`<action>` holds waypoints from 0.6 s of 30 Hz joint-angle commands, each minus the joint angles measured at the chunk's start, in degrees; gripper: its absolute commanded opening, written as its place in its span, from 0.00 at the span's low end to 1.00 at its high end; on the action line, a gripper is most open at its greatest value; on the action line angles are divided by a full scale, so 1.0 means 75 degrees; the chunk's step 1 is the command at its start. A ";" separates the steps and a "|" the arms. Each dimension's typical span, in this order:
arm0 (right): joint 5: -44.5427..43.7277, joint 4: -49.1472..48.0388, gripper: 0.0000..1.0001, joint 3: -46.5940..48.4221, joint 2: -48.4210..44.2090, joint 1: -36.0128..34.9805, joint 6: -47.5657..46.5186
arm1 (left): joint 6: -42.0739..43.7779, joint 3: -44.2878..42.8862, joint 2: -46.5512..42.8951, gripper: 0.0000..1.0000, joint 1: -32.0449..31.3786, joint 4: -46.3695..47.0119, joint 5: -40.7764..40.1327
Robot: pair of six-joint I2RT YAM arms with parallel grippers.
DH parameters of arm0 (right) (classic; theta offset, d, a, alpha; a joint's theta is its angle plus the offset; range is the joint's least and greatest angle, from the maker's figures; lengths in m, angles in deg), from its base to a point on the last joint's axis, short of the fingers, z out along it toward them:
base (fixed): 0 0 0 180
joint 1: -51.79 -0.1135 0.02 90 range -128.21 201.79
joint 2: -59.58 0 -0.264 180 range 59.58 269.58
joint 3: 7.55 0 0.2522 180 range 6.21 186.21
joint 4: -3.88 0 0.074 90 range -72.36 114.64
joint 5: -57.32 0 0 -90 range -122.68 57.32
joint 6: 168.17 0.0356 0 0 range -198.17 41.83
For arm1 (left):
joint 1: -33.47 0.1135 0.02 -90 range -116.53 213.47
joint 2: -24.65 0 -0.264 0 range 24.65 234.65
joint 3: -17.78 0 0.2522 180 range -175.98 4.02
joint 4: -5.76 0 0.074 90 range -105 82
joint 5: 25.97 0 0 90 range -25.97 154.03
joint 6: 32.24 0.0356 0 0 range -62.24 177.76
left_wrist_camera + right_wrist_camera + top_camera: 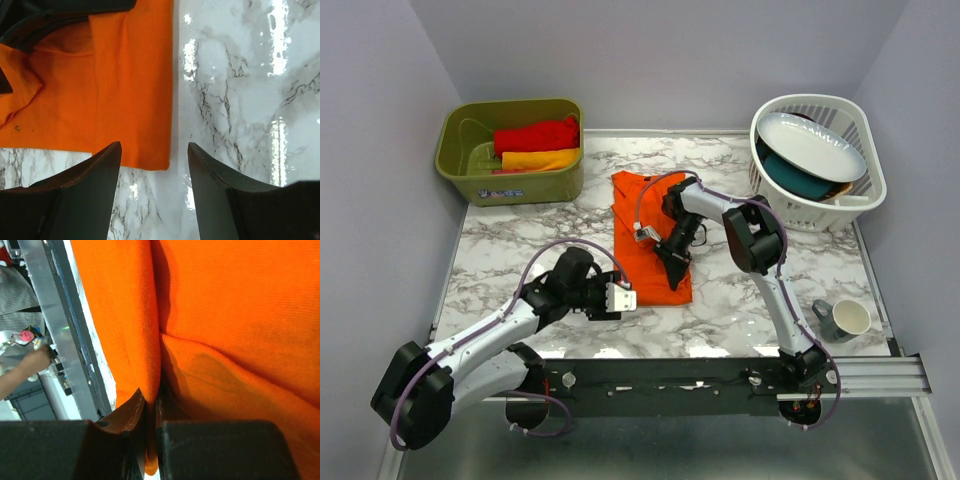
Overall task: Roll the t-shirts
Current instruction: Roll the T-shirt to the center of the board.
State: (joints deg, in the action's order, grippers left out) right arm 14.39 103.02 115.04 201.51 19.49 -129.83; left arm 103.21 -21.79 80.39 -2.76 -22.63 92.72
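Observation:
The bright orange t-shirt (642,215) lies as a long folded strip in the middle of the marble table. My right gripper (677,268) is shut on a fold of its cloth near the near end; in the right wrist view the fold runs between the closed fingers of the gripper (152,407) and the shirt (240,315) fills most of the frame. My left gripper (625,298) is open and empty, just off the shirt's near left corner. In the left wrist view the gripper (155,152) hangs over bare marble beside the edge of the shirt (115,90). A red t-shirt roll (535,135) and a yellow-orange one (540,158) lie in the bin.
An olive green bin (470,180) stands at the back left. A white basket (820,205) at the back right holds a white plate (812,143) and a teal item (798,178). A mug (845,320) stands at the near right. A metal rail (720,375) runs along the front edge.

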 commanded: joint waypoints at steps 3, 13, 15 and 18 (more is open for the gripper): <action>-0.1014 0.0276 0.19 0.0125 0.0623 -0.0018 0.0114 | 0.0642 0.0686 0.0043 0.66 -0.0782 0.1752 -0.0930; -0.1002 0.0264 0.19 0.0055 0.0576 -0.0018 0.0021 | 0.0877 0.0804 0.1648 0.49 -0.1463 0.2361 -0.2196; -0.1002 0.0264 0.19 0.0043 0.0553 -0.0007 -0.0003 | 0.0936 0.0734 0.1906 0.41 -0.1474 0.2221 -0.2243; -0.1002 0.0275 0.20 0.0043 0.0553 -0.0018 -0.0003 | 0.1088 0.0640 0.2012 0.21 -0.1474 0.1964 -0.2103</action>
State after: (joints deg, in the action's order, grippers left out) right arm 14.24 103.35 115.77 202.19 19.54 -127.19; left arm 109.42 -16.89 93.33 -13.54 -4.56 79.19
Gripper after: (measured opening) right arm 0.191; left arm 0.334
